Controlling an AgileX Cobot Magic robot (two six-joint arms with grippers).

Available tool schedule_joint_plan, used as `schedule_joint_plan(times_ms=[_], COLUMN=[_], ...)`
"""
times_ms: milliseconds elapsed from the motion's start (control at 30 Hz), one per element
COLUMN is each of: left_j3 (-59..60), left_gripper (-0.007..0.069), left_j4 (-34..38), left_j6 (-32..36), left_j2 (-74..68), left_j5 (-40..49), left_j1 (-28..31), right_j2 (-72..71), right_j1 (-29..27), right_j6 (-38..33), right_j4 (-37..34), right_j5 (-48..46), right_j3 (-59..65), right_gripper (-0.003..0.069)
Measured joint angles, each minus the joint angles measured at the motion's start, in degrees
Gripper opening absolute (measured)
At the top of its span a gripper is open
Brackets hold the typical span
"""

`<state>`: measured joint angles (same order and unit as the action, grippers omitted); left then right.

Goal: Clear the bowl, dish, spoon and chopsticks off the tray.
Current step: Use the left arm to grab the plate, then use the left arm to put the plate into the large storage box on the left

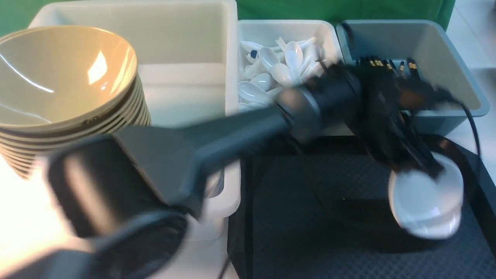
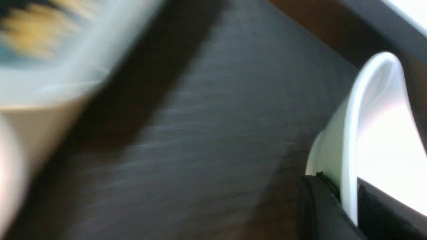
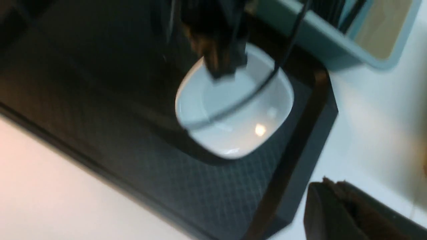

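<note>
The small white dish is at the right end of the black tray. My left arm reaches across from the left. My left gripper is shut on the dish's far rim, and the dish is tilted over a dark shadow. In the left wrist view the white rim stands between the two fingers of the left gripper. The right wrist view shows the dish, the left gripper and the tray. My right gripper is nearly shut, beside the tray's corner. The frames are blurred by motion.
A stack of tan bowls stands in the big white tub at the left. A white tub of spoons is at the back middle. A grey-blue tub with black chopsticks is at the back right.
</note>
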<state>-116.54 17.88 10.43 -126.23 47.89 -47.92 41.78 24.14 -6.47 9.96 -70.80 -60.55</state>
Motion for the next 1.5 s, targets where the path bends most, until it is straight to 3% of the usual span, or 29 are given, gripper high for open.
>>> schedule_joint_plan(times_ms=[233, 367, 533, 667, 933, 1033, 1200, 1233, 1267, 1300, 1400, 1500], left_j3=[4.1, 17.2, 41.7, 55.6, 61.3, 61.4, 61.2, 59.8, 59.5, 57.3, 50.9, 47.0], left_gripper=[0.0000, 0.0000, 0.0000, 0.0000, 0.0024, 0.0084, 0.0318, 0.0407, 0.0419, 0.0486, 0.0580, 0.0584], left_j4=[-7.4, -11.3, -12.7, -9.7, -8.4, -9.1, -9.2, -9.0, -9.0, -8.9, -9.5, -10.5], left_j6=[-0.6, -3.5, -7.2, -8.6, -5.2, -4.0, -1.6, -1.5, -1.5, -1.5, -1.9, -2.5], left_j2=[20.9, 35.0, 50.1, 55.5, 53.2, 52.9, 52.9, 52.9, 52.9, 53.1, 55.0, 57.6], left_j5=[11.2, 12.0, 3.9, -5.4, -9.3, -9.3, -8.6, -5.9, -5.5, -2.0, 6.3, 10.4], left_j1=[11.5, 18.3, 28.8, 34.6, 34.8, 34.8, 34.8, 34.8, 34.8, 34.8, 34.8, 34.8], right_j2=[10.7, 20.2, 33.1, 42.1, 45.6, 45.6, 45.6, 45.5, 45.5, 45.5, 45.1, 44.2], right_j1=[0.6, 6.3, 19.8, 28.4, 30.7, 30.7, 30.7, 30.7, 30.7, 30.7, 30.7, 30.7], right_j6=[-12.6, -16.8, -17.4, -17.0, -15.8, -15.5, -14.3, -14.0, -14.0, -13.8, -12.4, -11.3], right_j4=[-18.2, -23.7, -22.8, -18.6, -15.3, -14.4, -12.8, -11.7, -11.7, -10.9, -7.9, -5.7], right_j5=[2.4, 4.0, 7.1, 7.3, 5.7, 5.2, 3.2, 2.3, 2.3, 1.5, -0.5, -0.9], right_j3=[-10.2, -16.7, -25.5, -32.8, -36.8, -36.9, -36.9, -36.9, -36.9, -36.9, -36.9, -36.9], right_gripper=[0.0058, 0.0058, 0.0058, 0.0058, 0.0059, 0.0060, 0.0062, 0.0062, 0.0062, 0.0062, 0.0063, 0.0066])
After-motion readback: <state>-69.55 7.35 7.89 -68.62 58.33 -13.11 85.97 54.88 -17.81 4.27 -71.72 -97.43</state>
